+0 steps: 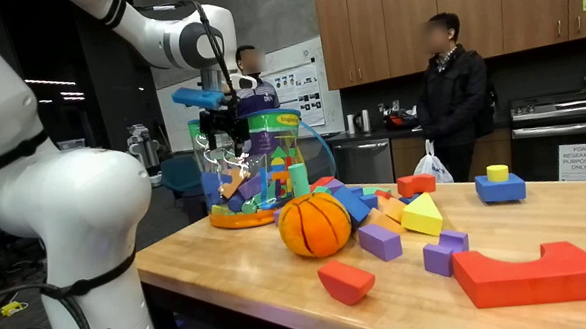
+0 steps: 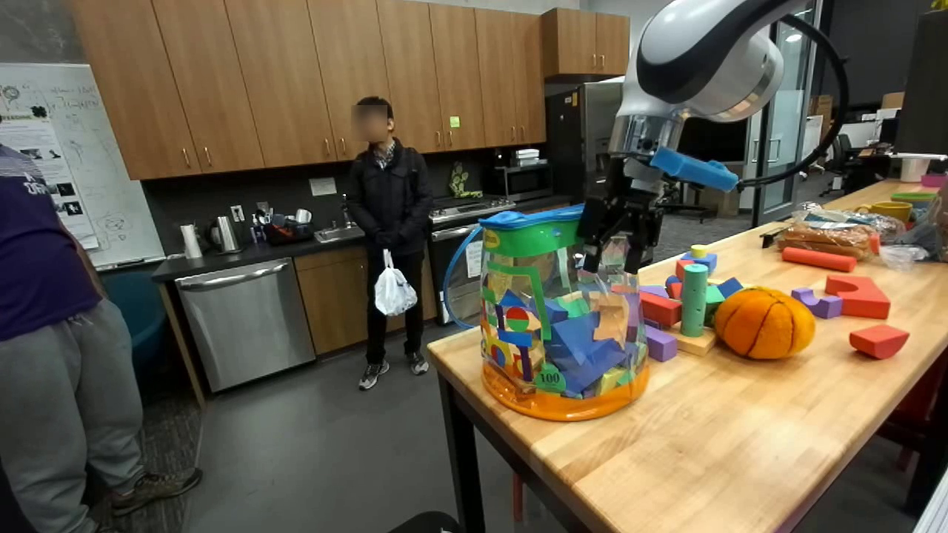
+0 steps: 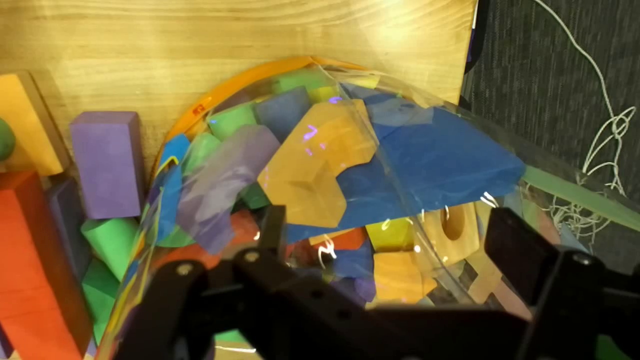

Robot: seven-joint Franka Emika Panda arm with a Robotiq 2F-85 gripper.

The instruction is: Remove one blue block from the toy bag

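The toy bag stands upright on the table, clear with a green rim point(image 2: 522, 240) and an orange base point(image 3: 250, 75); its label shows in an exterior view point(image 1: 288, 135). Multicoloured blocks fill its lower part. A large blue block point(image 3: 430, 155) lies under clear plastic in the wrist view, partly covered by an orange block point(image 3: 320, 160); blue also shows through the wall in an exterior view point(image 2: 581, 348). My gripper point(image 3: 387, 225) is open and empty, pointing down at the bag's upper part in both exterior views point(image 1: 226, 140) point(image 2: 612, 263). I cannot tell whether its fingertips are inside the plastic.
An orange ball point(image 1: 315, 225) and a green cylinder point(image 2: 694, 300) stand beside the bag. Loose blocks, including a purple one point(image 3: 107, 165) and a red arch point(image 1: 535, 276), lie farther along the table. The table edge point(image 3: 467, 65) is close to the bag. Two people stand beyond.
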